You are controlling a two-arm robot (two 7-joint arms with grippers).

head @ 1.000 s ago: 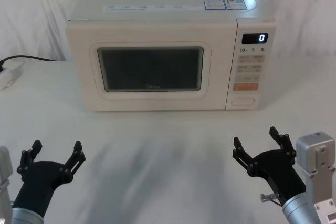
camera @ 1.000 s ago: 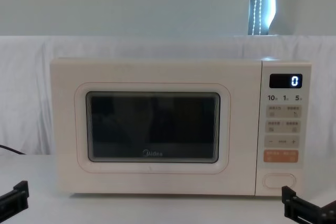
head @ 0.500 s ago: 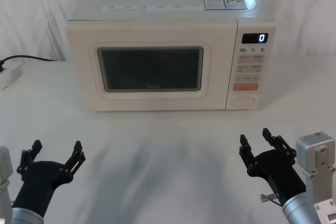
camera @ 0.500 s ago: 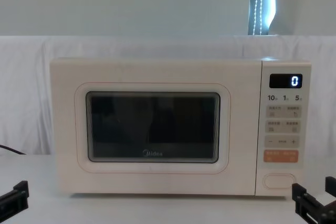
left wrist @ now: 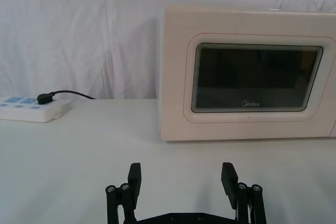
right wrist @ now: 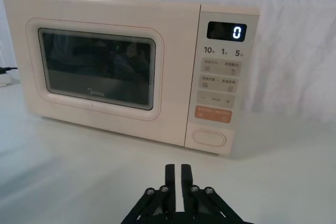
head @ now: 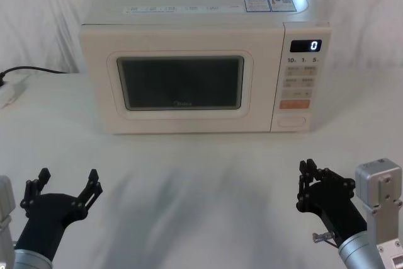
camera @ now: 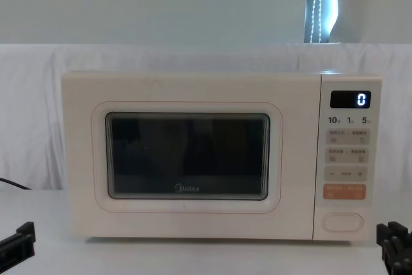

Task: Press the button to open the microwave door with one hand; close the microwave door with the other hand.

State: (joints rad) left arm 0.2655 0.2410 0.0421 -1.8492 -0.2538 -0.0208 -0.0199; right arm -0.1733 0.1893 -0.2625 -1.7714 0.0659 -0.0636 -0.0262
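With its fingers pinched together and empty, the right gripper [head: 310,171] should advance toward 12 o'clock, squarely onto the button [head: 291,120], while the left gripper [head: 67,183] waits spread wide and empty.

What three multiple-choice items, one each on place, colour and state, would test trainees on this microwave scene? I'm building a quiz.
1. The button sits:
A. below the orange key
B. above the display
C. on the door

2. The display digit glows:
A. red
B. white
C. green

3. The right gripper is:
A. open wide
B. shut
C. gripping the cord

Answers:
1 A, it is lowest on the panel.
2 B, a white 0.
3 B, its fingers meet, short of the microwave; the left gripper is open.
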